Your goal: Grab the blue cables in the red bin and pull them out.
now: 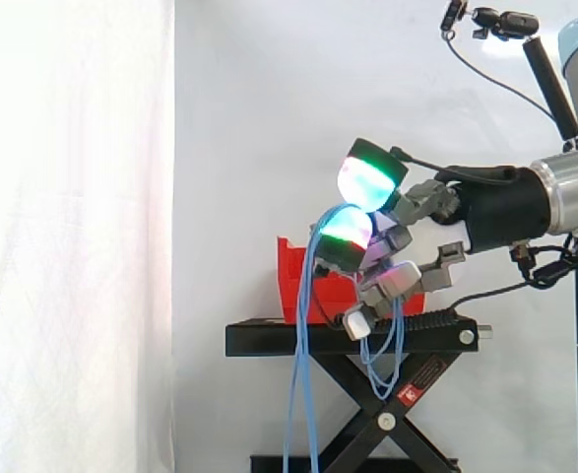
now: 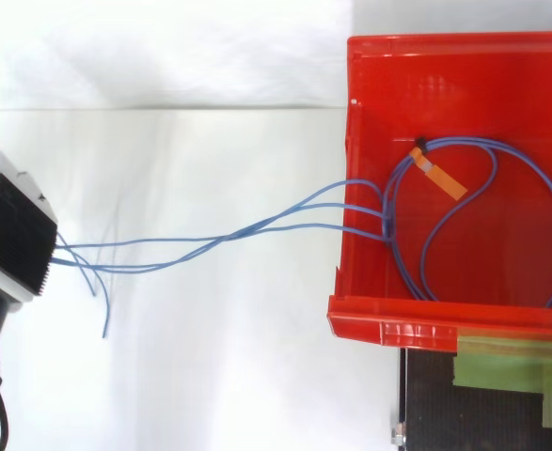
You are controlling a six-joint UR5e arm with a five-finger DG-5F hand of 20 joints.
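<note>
The hand is curled, its thick glowing pads bent inward and closed round several strands of the blue cables; the thin, smooth strands drape over the fingers and hang straight down below them, with a short loop dangling under the palm. From the hand the cables run lengthwise as a loose, nearly level bundle to the red bin, cross its near wall and lie inside in wide coils. An orange flat tag sits on the coil, on the side nearer the hand; the bin is glossy plastic, cut off at the frame edge. Exactly where the strands meet the pads is hard to make out. The bin sits just behind the fingers on a black scissor stand.
</note>
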